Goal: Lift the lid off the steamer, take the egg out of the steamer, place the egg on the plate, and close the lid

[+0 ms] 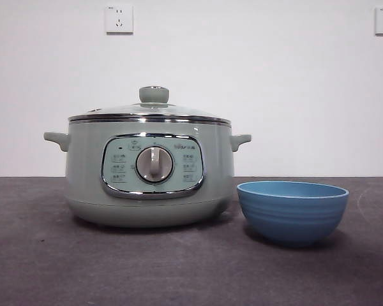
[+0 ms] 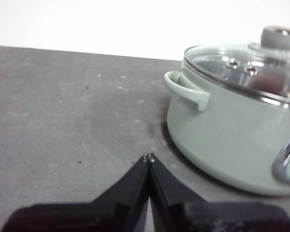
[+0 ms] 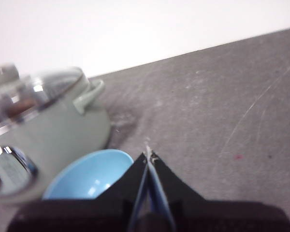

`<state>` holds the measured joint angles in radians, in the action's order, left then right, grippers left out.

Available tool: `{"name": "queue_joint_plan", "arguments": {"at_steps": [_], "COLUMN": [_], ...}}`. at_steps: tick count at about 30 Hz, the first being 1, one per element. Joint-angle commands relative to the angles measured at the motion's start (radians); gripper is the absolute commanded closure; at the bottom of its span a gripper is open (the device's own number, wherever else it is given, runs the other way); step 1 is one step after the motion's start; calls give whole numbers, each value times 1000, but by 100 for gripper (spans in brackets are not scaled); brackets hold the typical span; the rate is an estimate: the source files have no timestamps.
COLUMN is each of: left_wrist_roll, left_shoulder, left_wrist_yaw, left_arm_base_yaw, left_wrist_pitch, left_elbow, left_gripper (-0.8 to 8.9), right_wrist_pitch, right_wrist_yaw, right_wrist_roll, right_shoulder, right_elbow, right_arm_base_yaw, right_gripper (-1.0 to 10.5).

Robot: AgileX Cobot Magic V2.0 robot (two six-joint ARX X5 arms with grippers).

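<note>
While lid (image 1: 150, 109) sits closed (probably flush).

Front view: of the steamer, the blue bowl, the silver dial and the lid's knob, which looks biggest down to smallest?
1. Steamer, by far the largest.
2. Bowl, though it may stand nearer the camera.
3. Dial.
4. Knob, slightly smaller than the dial; it sits farther back, so that gap is unsure.

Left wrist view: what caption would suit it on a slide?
Shut left gripper waits over the dark table, beside the lidded steamer holding an egg.
</note>
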<state>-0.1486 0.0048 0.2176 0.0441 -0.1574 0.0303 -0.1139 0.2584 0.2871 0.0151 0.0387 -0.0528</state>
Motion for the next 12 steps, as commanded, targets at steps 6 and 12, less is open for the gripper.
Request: {"name": "queue_joint_plan", "arguments": {"at_steps": [6,12], "left_wrist_roll": [-143,-140], "left_shoulder": [10,71], "left_wrist_yaw": [78,110], "left_arm_base_yaw": [2,2], "left_wrist_pitch": [-41,-133], "left_elbow": [153,294], "left_gripper": [821,821], "right_wrist_pitch": [6,-85], "right_wrist_yaw": [28,96], "right_wrist_roll": [127,89], "right_shoulder": [110,274], "right_elbow": [137,321], "right_arm_base_yaw": [-2,-2], "right_gripper": [958,958]}}
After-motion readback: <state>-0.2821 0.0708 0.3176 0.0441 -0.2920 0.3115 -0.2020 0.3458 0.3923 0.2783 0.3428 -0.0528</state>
